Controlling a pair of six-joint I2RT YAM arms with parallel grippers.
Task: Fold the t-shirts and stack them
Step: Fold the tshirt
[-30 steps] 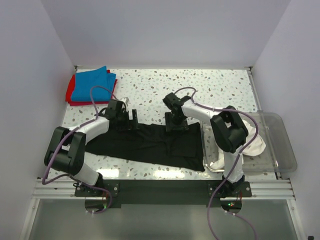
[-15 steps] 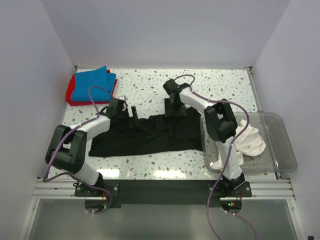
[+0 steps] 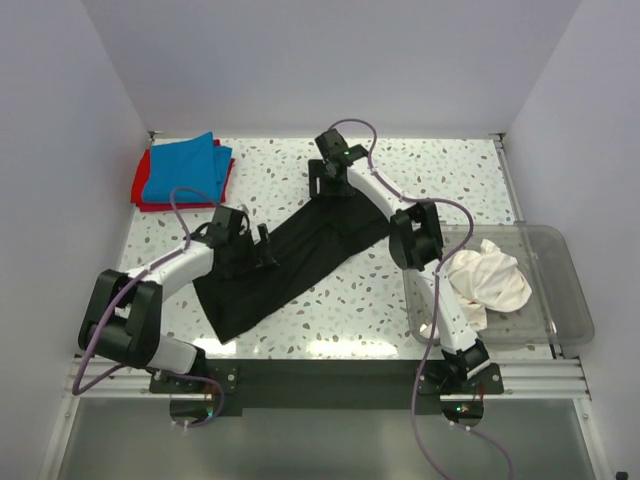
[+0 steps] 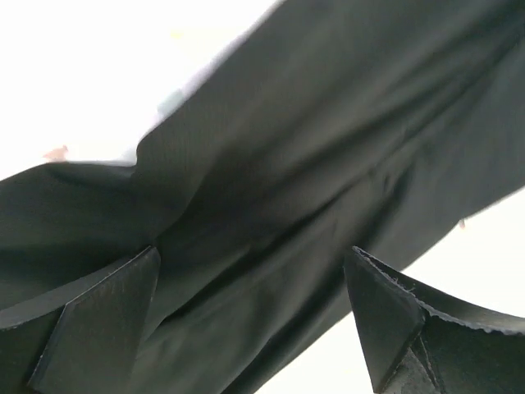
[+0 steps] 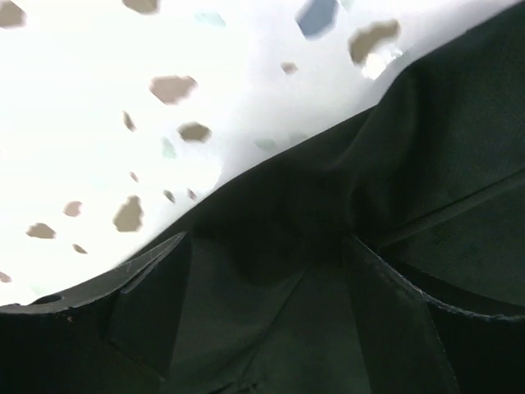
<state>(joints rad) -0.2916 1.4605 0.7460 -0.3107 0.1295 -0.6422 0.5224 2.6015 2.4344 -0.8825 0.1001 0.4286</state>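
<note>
Black t-shirt [image 3: 300,255] lies flat on the speckled table [image 3: 440,170], stretched on a diagonal from far centre down to the near left, with the near end wider than the far end. Left gripper [image 3: 262,248] sits over the shirt's middle-left part. In the left wrist view its fingers [image 4: 98,320] are spread wide, with creased black cloth beneath and between them and nothing pinched. Right gripper [image 3: 328,188] is at the shirt's far end, with the right arm reaching well forward across the table. In the right wrist view its fingers [image 5: 394,320] stand apart over the hem, where the cloth puckers to a small gather between the tips and bare table shows just beyond the edge. They do not appear to be clamped on the fabric. Blue t-shirt [image 3: 185,168] is folded and rests on top of the folded red t-shirt [image 3: 140,192] at the far left corner, well apart from the black one. White t-shirts [image 3: 490,280] are crumpled in a heap inside the clear plastic bin [image 3: 572,300] at the right edge of the table, beside the right arm's base.
</note>
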